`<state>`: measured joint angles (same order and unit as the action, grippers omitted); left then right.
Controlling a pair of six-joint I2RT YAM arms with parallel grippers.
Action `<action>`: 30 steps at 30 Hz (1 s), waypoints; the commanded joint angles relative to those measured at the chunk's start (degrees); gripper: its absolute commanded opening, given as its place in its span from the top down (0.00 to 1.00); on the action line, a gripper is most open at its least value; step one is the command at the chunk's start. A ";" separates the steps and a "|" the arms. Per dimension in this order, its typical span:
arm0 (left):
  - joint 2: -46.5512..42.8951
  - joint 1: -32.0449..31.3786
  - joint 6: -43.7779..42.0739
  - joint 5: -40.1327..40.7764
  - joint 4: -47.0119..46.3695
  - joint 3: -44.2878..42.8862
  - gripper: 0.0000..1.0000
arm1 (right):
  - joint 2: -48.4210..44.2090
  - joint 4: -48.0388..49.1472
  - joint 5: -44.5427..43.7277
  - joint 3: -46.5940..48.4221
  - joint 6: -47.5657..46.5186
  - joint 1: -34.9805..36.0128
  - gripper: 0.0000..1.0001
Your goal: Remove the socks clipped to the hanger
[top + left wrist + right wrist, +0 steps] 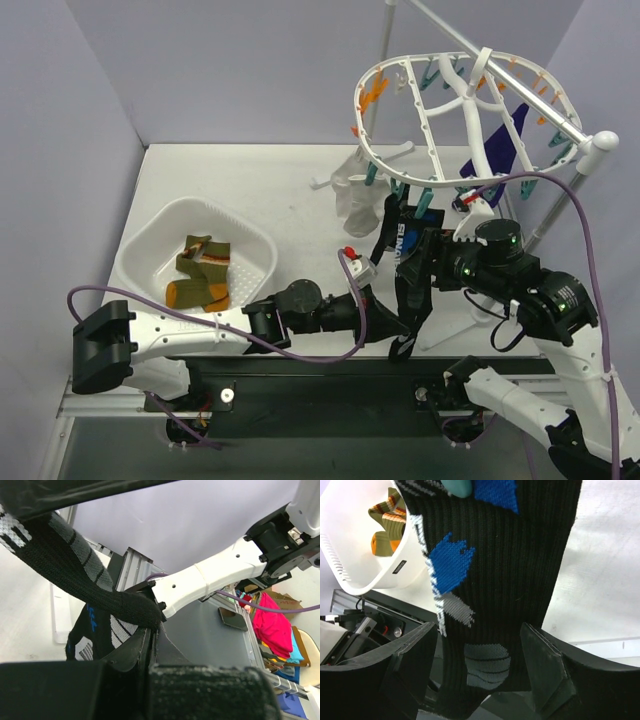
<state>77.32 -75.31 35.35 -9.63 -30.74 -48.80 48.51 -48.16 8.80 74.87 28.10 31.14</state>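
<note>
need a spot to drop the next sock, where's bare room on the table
Bare table runs between the tub and the white sock, back to the wall. The tub itself has room around the orange-brown socks. Crowded at right: under the hanger, around the black sock.

Top camera high, near edge, facing table (290, 190); wrist cameras close; all share black sock (510, 570).

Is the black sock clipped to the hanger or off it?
Clipped. In the right wrist view a teal clip grips the black sock, which hangs between the open fingers of the right gripper.
</note>
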 commanded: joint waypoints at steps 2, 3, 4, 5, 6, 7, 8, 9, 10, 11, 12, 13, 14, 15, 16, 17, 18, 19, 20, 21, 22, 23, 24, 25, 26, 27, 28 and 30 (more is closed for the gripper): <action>-1.21 -0.63 -0.11 -2.85 -4.33 -3.06 1.00 | -0.96 2.19 0.70 -0.52 -0.06 -0.46 0.35; -1.21 -0.63 -0.11 -2.85 -4.15 -3.06 1.00 | -1.05 2.37 0.69 -0.34 0.11 -0.46 0.39; -1.12 -0.63 -0.11 -2.85 -3.98 -3.23 1.00 | -1.14 2.28 0.52 -0.34 0.20 -0.46 0.41; -1.12 -0.63 -0.28 -2.94 -3.80 -3.50 1.00 | -1.23 2.28 0.34 -0.43 0.29 -0.55 0.43; -1.03 -0.63 -0.29 -2.85 -3.45 -3.67 1.00 | -1.31 2.28 0.17 -0.43 0.55 -0.55 0.45; -0.86 -0.63 -0.29 -2.94 -3.36 -3.94 1.00 | -1.23 2.37 0.17 -0.51 0.73 -0.55 0.46; -0.85 -0.63 -0.29 -3.03 -3.27 -4.20 1.00 | -1.14 2.63 -0.09 -0.43 1.08 -0.55 0.47; -0.59 -0.63 -0.29 -3.38 -3.18 -4.46 1.00 | -1.05 2.90 -0.01 -0.51 1.43 -0.55 0.50; -0.24 -0.80 -0.20 -3.55 -3.18 -4.64 1.00 | -1.05 3.16 0.17 -0.69 1.52 -0.46 0.52; -0.06 -0.81 -0.28 -3.64 -3.18 -4.90 1.00 | -0.88 3.60 0.60 -0.87 1.61 -0.55 0.54; 0.02 -0.89 -0.37 -3.73 -3.10 -5.51 1.00 | -0.87 3.69 0.78 -0.87 1.61 -0.55 0.54; 0.29 -0.98 -0.55 -3.99 -2.92 -5.78 1.00 | -0.79 3.60 1.13 -0.78 1.44 -0.55 0.51; 0.38 -1.07 -0.72 -3.91 -2.66 -5.96 1.00 | -0.79 3.60 1.40 -0.69 1.35 -0.55 0.37; 0.29 -1.07 -0.81 -3.73 -2.13 -6.31 1.00 | -0.87 3.60 1.92 -0.78 1.26 -0.55 0.30; 0.29 -1.07 -0.99 -3.64 -1.96 -6.49 1.00 | -0.79 3.60 2.27 -0.61 1.17 -0.55 0.25; 0.29 -1.07 -1.16 -3.64 -1.78 -6.57 1.00 | -0.79 3.60 2.54 -0.60 1.00 -0.55 0.21; 0.38 -1.07 -1.16 -3.73 -1.60 -6.75 1.00 | -0.61 3.60 3.32 -0.69 0.91 -0.55 0.20; 0.55 -1.07 -1.16 -3.73 -1.60 -7.01 1.00 | -0.52 3.69 3.68 -0.78 0.91 -0.55 0.20; 0.64 -1.07 -1.16 -3.91 -1.51 -7.19 1.00 | -0.35 3.52 3.68 -1.21 0.82 -0.46 0.19; 0.64 -1.16 -1.08 -3.99 -1.51 -7.36 1.00 | -0.35 3.60 3.68 -1.48 0.91 -0.55 0.20; 0.81 -1.16 -0.99 -4.08 -1.51 -7.71 1.00 | -0.35 3.60 3.16 -1.66 0.91 -0.55 0.20; 0.90 -1.24 -1.08 -4.17 -1.51 -7.89 1.00 | -0.26 3.60 2.89 -2.01 0.91 -0.55 0.22; 0.99 -1.42 -1.08 -4.26 -1.51 -8.07 1.00 | -0.17 3.60 2.72 -2.36 0.99 -0.55 0.23; 1.17 -1.51 -1.16 -4.35 -1.43 -8.16 1.00 | -0.17 3.60 2.46 -2.45 0.91 -0.55 0.25; 1.25 -1.51 -1.25 -4.35 -1.34 -8.51 1.00 | -0.26 3.60 2.19 -2.54 0.99 -0.64 0.28; 1.26 -1.68 -1.25 -4.61 -0.99 -8.68 1.00 | -0.35 3.60 1.84 -2.62 0.99 -0.55 0.30; 1.34 -1.77 -1.34 -4.61 -0.90 -8.86 1.00 | -0.43 3.60 1.40 -2.62 0.99 -0.55 0.33; 1.34 -1.86 -1.34 -4.61 -0.81 -9.12 1.00 | -0.87 3.60 -0.18 -2.80 1.26 -0.55 0.42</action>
<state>78.67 -76.31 35.05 -12.47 -30.17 -54.70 47.77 -45.41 10.85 72.73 29.58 31.05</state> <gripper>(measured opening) 0.035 0.629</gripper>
